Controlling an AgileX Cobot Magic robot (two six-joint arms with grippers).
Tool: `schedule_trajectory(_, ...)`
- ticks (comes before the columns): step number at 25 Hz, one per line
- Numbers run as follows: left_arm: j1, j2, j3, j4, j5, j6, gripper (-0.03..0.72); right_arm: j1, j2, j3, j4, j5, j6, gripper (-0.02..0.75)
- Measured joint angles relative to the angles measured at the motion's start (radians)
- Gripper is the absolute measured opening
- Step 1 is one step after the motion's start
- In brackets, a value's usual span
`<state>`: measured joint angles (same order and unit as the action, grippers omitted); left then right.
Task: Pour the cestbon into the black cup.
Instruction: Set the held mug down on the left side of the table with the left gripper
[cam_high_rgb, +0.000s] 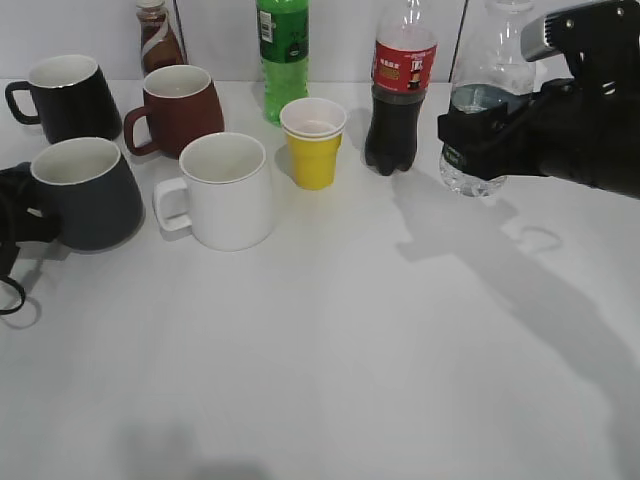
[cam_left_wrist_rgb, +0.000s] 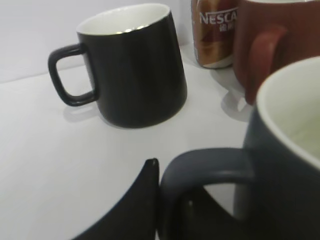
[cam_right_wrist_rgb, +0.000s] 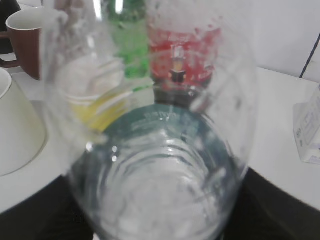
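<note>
Your right gripper (cam_high_rgb: 478, 140) clamps the cestbon (cam_high_rgb: 487, 110); left gripper (cam_high_rgb: 12, 215) grips the black cup (cam_high_rgb: 88, 195) handle. Next, release the cup, then the bottle.

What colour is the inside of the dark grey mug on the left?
White inside the dark grey mug; the exterior view shows it best.

the exterior camera looks down at a slant across my white table (cam_high_rgb: 330, 360) toward the back wall, taking in the whole row of mugs and bottles from a fair way off. my left wrist camera sits low and very close to the charcoal mug's handle (cam_left_wrist_rgb: 200, 175), facing the glossy black mug (cam_left_wrist_rgb: 132, 65) and brown mug (cam_left_wrist_rgb: 280, 45) that the exterior view also shows at upper left. my right wrist camera is pressed right up against the clear bottle (cam_right_wrist_rgb: 160, 165), seeing the yellow cup (cam_right_wrist_rgb: 95, 100), green bottle (cam_right_wrist_rgb: 131, 35) and cola bottle (cam_right_wrist_rgb: 187, 55) through it, all shared with the exterior view.
</note>
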<state>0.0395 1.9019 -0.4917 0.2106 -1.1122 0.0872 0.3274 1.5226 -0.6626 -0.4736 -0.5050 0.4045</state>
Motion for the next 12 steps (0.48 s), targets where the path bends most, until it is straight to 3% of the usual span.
schedule_trajectory(5,0.0,0.0,0.025,-0.004,-0.023,-0.003,0.064,0.0,0.0,0.001,0.0,0.0,0.0,0.458)
schedule_trajectory(12,0.0,0.0,0.067,-0.007,-0.076,-0.019,0.207,0.0,0.0,0.001,0.0,0.0,0.0,0.458)
